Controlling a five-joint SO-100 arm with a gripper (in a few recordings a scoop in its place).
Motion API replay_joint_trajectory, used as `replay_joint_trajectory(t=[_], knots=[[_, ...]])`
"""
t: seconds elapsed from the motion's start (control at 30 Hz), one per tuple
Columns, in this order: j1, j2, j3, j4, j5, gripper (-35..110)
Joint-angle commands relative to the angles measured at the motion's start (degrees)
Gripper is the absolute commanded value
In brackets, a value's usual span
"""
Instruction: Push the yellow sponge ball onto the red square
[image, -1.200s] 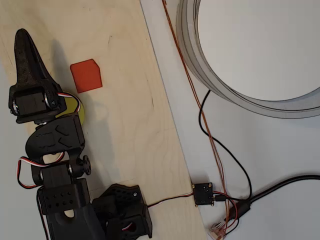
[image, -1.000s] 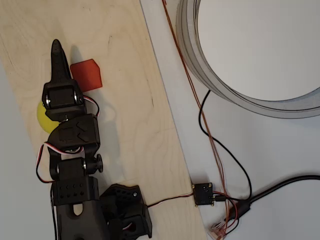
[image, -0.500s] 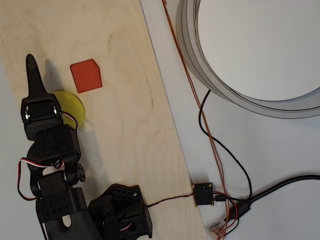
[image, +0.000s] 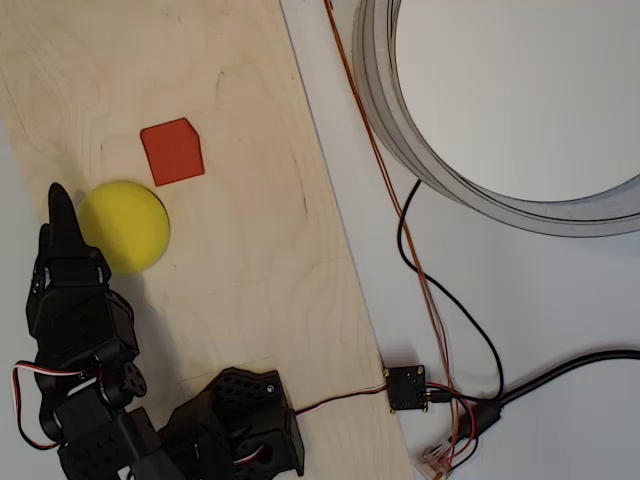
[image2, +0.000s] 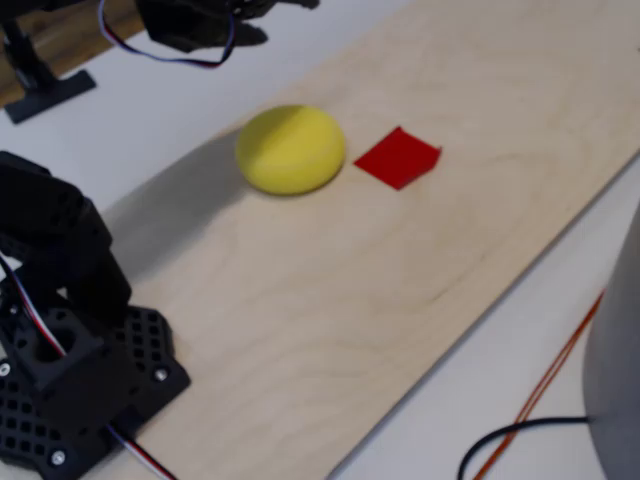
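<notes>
on the white table (image: 560, 300) a pale plywood board (image: 250, 200) is laid, with a large grey ring (image: 400, 120) beside it. the yellow sponge ball (image: 122, 226) is seen just below the red square (image: 172, 151), near but apart. the black gripper (image: 60, 215) is placed against the ball's left side; it is part open.

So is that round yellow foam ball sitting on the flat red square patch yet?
No, the round yellow foam ball rests beside the flat red square patch.
</notes>
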Motion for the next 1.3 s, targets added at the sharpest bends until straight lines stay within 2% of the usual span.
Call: replay_joint_trajectory(t=[0.0, 0.2, 0.37, 1.27], knots=[[-1.1, 3.5, 0.8, 3.4, 2.9, 24], [-3.2, 8.3, 1.2, 12.0, 5.0, 24], [-3.4, 9.8, 3.2, 14.6, 5.4, 24], [-1.0, -6.7, 2.4, 10.5, 7.1, 24]])
